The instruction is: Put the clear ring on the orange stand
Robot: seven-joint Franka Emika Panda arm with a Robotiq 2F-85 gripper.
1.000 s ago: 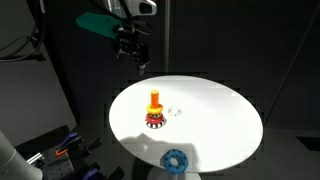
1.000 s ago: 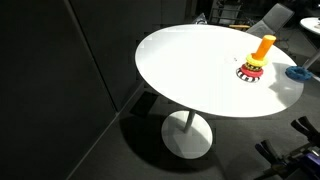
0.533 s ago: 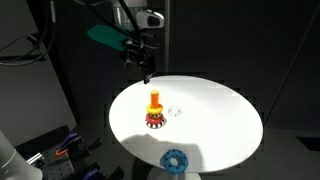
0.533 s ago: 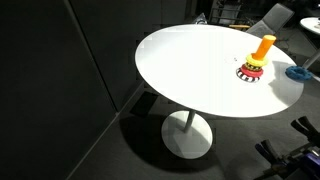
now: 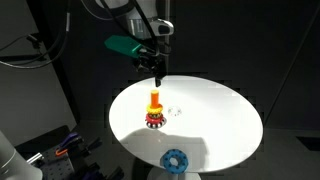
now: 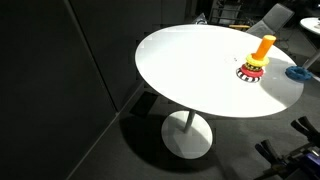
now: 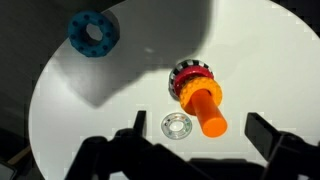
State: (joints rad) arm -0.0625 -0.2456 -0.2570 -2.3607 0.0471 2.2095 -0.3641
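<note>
The claw (image 5: 158, 78) is hanging wide open and empty above the white worktop (image 5: 220, 120), the clear ring (image 7: 177, 125) lying just beside the orange stand (image 7: 203, 105).

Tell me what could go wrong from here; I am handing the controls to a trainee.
1. The clear ring lies flat close beside the orange stand; the open gripper, hovering above, might knock the stand when descending.
2. The ring is small and faint on the white table, so a grasp could miss or slide it.
</note>
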